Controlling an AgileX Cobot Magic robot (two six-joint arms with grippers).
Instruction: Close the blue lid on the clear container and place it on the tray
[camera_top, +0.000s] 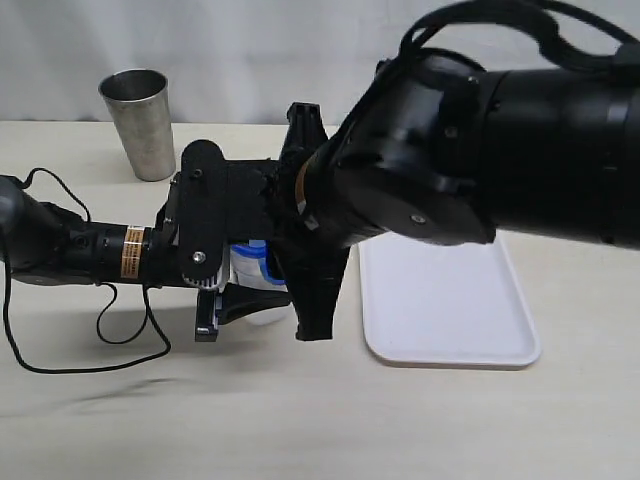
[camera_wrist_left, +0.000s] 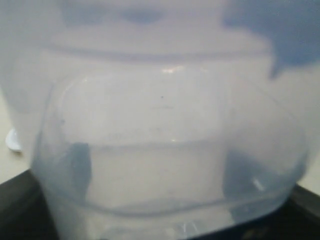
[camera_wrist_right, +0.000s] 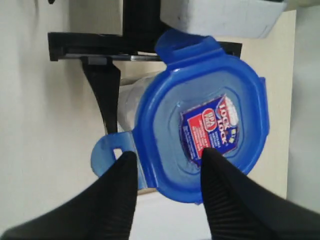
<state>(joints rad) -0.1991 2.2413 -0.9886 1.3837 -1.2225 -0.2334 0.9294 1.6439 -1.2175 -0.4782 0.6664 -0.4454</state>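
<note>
Obs: left gripper (camera_top: 245, 290) clasped clear container (camera_wrist_left: 165, 150), centre-left of exterior view; right gripper (camera_wrist_right: 168, 155) partly closed, empty, over blue lid (camera_wrist_right: 200, 110); best to press its edges down evenly.

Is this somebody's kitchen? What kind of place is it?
Probably a robot practice lab: black robot arms reach over a beige tabletop, a plain white curtain hangs behind, and a shiny steel cup and flat white plastic tray sit out as props.
</note>
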